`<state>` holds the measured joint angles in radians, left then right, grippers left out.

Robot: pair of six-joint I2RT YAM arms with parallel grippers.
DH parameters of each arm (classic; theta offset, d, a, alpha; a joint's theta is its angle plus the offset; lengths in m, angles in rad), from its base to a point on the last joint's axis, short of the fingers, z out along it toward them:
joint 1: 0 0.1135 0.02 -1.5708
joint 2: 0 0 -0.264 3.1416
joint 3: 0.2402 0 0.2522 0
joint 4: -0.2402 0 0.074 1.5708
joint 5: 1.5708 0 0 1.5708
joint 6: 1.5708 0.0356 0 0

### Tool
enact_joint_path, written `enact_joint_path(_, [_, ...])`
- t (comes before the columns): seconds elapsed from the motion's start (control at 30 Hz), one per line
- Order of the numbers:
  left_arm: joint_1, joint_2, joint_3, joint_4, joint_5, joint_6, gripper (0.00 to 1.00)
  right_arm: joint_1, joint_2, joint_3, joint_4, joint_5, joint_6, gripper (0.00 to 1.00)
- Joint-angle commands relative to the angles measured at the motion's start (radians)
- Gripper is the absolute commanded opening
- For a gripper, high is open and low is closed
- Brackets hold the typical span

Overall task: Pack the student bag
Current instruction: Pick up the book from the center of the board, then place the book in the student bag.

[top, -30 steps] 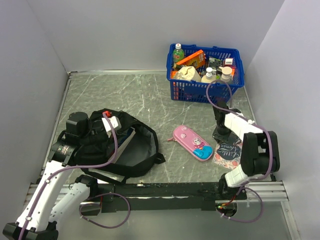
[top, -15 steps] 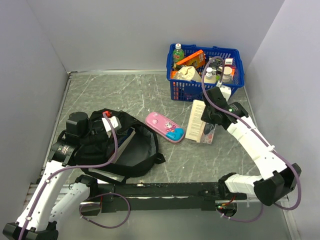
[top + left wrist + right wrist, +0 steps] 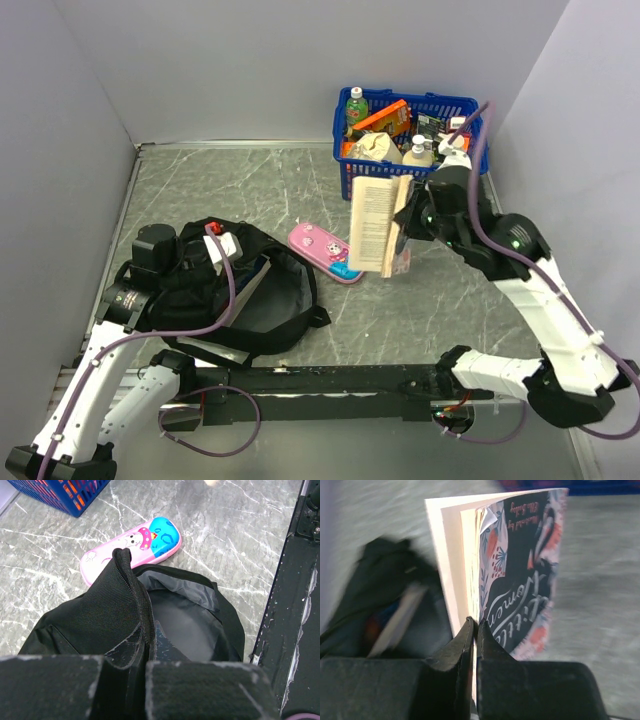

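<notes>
Nearest to me, at the left side of the bench, lies the student bag, close to my left arm's base. My left end effector is clenched on a fold of black fabric at the rim of its mouth. In the left wrist view this fold stands up between my fingers and the grey lining shows behind it, so the mouth is held open toward the middle of the bench. A flat pale thing leans inside the bag, but I cannot tell what it is.

Just beside the open mouth, a little farther out, the pink pencil case lies flat on the bench. It is near the bag but not in it.

Farther again, and above the bench, my right end effector is grasping the book by its lower edge. The jaws are pressed together on the cover and some pages. The book stands nearly upright in the air with its page edges fanning a little, well apart from the bag and between the pencil case and the blue basket. The basket with its groceries stands at the far right corner and is not part of my work.

I judge that the step in hand is carrying the book to the bag. The next move calls for bringing it left and over the pencil case, tilting it to match the opening and lowering it in. The left hold must not slacken, and the loose pages may catch on the rim
</notes>
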<state>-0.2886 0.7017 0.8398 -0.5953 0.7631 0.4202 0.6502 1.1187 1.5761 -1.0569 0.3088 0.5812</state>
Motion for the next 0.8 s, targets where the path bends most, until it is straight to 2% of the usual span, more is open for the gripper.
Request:
enact_joint_path(0.0, [-0.006, -0.024, 0.015, 0.089, 0.065, -0.024, 0.01, 0.019, -0.071, -0.016, 0.187, -0.371, -0.069, 0.00])
enact_joint_path(0.27, [-0.006, -0.025, 0.031, 0.075, 0.061, -0.024, 0.01, 0.031, -0.115, -0.178, 0.302, -0.677, -0.110, 0.00])
enact_joint_path(0.4, [-0.006, -0.022, 0.044, 0.069, 0.061, -0.027, 0.01, 0.052, -0.105, -0.376, 0.484, -0.784, -0.067, 0.00])
enact_joint_path(0.57, [-0.004, -0.019, 0.053, 0.066, 0.059, -0.029, 0.01, 0.146, 0.033, -0.407, 0.627, -0.816, -0.054, 0.00])
enact_joint_path(0.67, [-0.001, -0.019, 0.061, 0.060, 0.059, -0.027, 0.01, 0.147, 0.030, -0.435, 0.779, -0.884, -0.005, 0.00])
enact_joint_path(0.77, [0.000, -0.022, 0.058, 0.051, 0.059, -0.020, 0.01, 0.135, 0.012, -0.423, 0.827, -0.927, 0.022, 0.00])
